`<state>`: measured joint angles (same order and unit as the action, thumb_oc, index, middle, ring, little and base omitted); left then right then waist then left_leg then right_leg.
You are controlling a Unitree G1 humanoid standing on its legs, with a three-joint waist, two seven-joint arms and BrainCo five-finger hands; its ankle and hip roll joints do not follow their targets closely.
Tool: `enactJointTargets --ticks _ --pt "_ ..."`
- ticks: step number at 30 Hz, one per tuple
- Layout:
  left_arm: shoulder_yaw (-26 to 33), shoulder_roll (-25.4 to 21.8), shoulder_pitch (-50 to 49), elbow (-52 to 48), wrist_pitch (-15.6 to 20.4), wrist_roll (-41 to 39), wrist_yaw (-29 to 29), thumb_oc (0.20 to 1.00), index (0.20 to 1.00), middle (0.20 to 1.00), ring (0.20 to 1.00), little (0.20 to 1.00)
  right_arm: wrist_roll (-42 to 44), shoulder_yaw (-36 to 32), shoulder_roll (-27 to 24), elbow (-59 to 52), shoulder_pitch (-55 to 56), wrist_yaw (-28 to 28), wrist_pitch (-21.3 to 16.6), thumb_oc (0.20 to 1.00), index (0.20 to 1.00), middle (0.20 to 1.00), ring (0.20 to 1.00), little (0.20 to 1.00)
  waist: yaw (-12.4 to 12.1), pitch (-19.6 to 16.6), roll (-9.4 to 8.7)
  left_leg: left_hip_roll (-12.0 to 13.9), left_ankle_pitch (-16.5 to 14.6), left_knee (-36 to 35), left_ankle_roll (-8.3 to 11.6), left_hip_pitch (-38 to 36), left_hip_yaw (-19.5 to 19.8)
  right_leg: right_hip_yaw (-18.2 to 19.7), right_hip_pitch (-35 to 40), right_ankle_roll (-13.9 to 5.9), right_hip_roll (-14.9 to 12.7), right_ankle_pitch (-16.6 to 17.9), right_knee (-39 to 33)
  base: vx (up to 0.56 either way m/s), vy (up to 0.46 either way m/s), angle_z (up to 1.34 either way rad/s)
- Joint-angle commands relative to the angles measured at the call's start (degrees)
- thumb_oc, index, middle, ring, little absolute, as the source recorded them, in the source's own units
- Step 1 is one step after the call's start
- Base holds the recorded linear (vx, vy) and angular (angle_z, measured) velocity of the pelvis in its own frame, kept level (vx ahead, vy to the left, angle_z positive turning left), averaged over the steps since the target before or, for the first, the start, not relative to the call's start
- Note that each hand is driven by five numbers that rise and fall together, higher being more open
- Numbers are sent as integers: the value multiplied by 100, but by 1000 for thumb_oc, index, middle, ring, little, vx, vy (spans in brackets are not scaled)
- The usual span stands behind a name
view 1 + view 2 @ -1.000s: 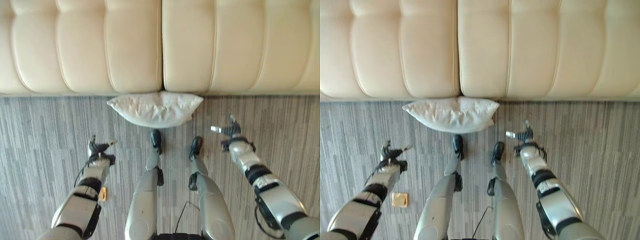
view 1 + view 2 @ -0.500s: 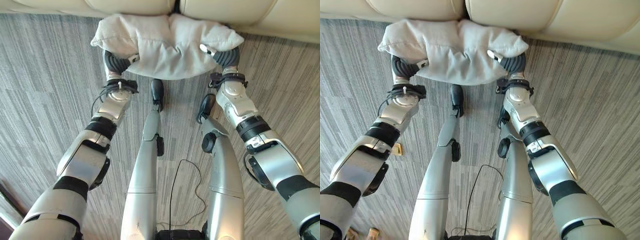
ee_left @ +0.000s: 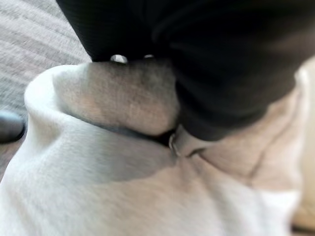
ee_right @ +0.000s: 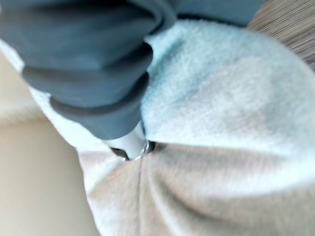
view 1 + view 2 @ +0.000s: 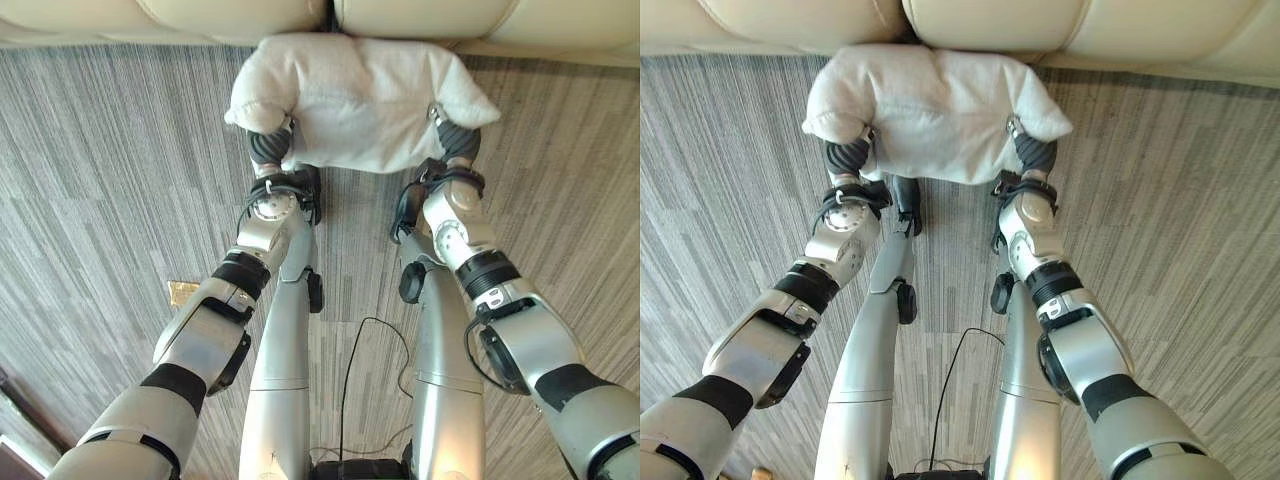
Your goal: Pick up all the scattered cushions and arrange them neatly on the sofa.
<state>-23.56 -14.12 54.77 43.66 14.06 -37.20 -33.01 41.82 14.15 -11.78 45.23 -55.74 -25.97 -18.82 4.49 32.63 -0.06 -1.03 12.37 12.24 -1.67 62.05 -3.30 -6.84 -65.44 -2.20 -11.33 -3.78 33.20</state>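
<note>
We've got the white cushion [image 5: 365,100] clamped between our two hands, one at each end — it sits just in front of the sofa [image 5: 240,15], its far edge at or against the base of the sofa front. Whether it is lifted off the carpeted floor [image 5: 110,160] or only touching it, we cannot tell.

Left hand [image 5: 268,148] presses in from the cushion's left end, right hand [image 5: 456,142] from the right end. Both dig into the soft filling, so the fabric bulges over each dark ribbed cover. In each wrist view the cover is sunk into a fold of cloth with only a bit of silver showing; the fingers are buried in or under the cushion, so we cannot tell whether either hand is curled round it or just pressing flat.

Why two hands: our judgement — the cushion is wide and floppy, so squeezing it from both ends keeps it from sagging and lets us carry it level up to the seat.

No containers here; the sofa is the receiving place, and the part of it we see carries no cushion.

A small tan square [image 5: 184,293] lies on the floor beside the left arm, well apart from the cushion.
</note>
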Motion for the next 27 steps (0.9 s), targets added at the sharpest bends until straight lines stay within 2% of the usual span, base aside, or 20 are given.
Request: enactJointTargets --ticks 1,3,4,5,6,11,14,16,17,18,20,21,24,26,27 --pt "-414 1089 -234 -732 190 256 739 200 200 200 200 200 77 218 487 -907 491 567 -401 200 200 200 200 200 -85 -283 25 69 -1188 405 301 -598 45 355 809 -215 344 205 -1292 -36 -10 -24" --pt "-397 1005 -419 -928 177 328 755 200 200 200 200 200 24 217 453 -1068 707 621 -388 200 200 200 200 200 -73 -284 1 66 -1177 301 311 -843 45 334 1053 -226 360 251 -1407 -54 -10 -27" --pt "-419 810 -874 -1347 111 468 853 200 200 200 200 200 -30 204 450 -1348 1152 712 -325 200 200 200 200 200 -71 -284 -28 79 -1163 110 322 -1346 11 258 1544 -263 368 303 -1592 -53 -10 -24" --pt "-421 811 -884 -1350 110 469 852 200 200 200 200 200 -32 206 452 -1351 1161 710 -324 200 200 200 200 200 -72 -284 -30 79 -1158 92 323 -1366 11 256 1563 -263 369 307 -1609 -40 -16 -29" --pt "-418 684 -1275 -1635 72 494 942 200 200 200 200 200 -56 219 466 -1565 1569 812 -265 200 200 200 200 200 -95 -338 -61 85 -1140 -107 322 -1801 -30 175 1991 -284 360 376 -1843 -6 -14 -24" --pt "-284 427 -2393 -2237 43 482 1197 200 200 200 200 200 -177 276 478 -1837 2653 1048 -31 200 200 200 200 200 -150 -687 -150 134 -1100 -626 315 -2954 -139 21 3197 -347 337 500 -2418 38 -3 -12" --pt "-237 330 -2847 -2466 11 469 1319 200 200 200 200 200 -265 324 458 -2012 3076 1150 90 200 200 200 200 200 -178 -845 -179 139 -1110 -818 294 -3413 -164 -36 3670 -375 322 531 -2629 83 37 -10" --pt "-137 184 -3450 -2993 -32 441 1480 200 200 200 200 200 -352 367 445 -2327 3604 1296 206 200 200 200 200 200 -229 -1120 -203 126 -1136 -1071 247 -4029 -203 -97 4286 -436 282 622 -2896 118 74 -1" --pt "-137 182 -3461 -3000 -35 442 1479 200 200 200 200 200 -354 370 446 -2333 3615 1294 208 200 200 200 200 200 -230 -1109 -204 126 -1133 -1086 247 -4058 -205 -97 4316 -437 283 627 -2913 130 119 8" --pt "-42 82 -3800 -3321 -22 474 1557 200 200 200 200 200 -432 385 427 -2473 3854 1377 272 200 200 200 200 200 -295 -1304 -212 116 -1162 -1280 230 -4486 -251 -132 4727 -503 260 701 -3106 118 146 5" --pt "-11 51 -3910 -3412 -20 462 1582 200 200 200 200 200 -481 399 411 -2577 3922 1402 299 200 200 200 200 200 -311 -1398 -217 101 -1183 -1360 210 -4703 -285 -126 4928 -537 246 752 -3197 124 147 0" --pt "34 -26 -4180 -3629 -60 466 1659 200 200 200 200 200 -601 366 351 -2632 4087 1427 378 200 200 200 200 200 -352 -1589 -226 54 -1254 -1392 159 -4969 -289 -140 5230 -580 209 789 -3321 106 153 0" --pt "83 -76 -4359 -3884 -74 434 1640 200 200 200 200 200 -741 335 325 -2766 4147 1370 439 200 200 200 200 200 -370 -1781 -200 -27 -1361 -1467 65 -5342 -275 -120 5507 -655 141 803 -3208 95 206 1" --pt "109 -47 -4486 -3922 -116 471 1590 200 200 200 200 200 -822 303 304 -2859 4214 1368 468 200 200 200 200 200 -356 -1861 -145 -82 -1420 -1518 -20 -5575 -230 -59 5477 -720 95 850 -2700 44 187 6" --pt "109 -46 -4487 -3923 -116 472 1589 200 200 200 200 200 -822 304 303 -2860 4215 1367 468 200 200 200 200 200 -357 -1858 -148 -87 -1418 -1522 -22 -5580 -233 -52 5465 -723 89 834 -2670 -9 205 3"
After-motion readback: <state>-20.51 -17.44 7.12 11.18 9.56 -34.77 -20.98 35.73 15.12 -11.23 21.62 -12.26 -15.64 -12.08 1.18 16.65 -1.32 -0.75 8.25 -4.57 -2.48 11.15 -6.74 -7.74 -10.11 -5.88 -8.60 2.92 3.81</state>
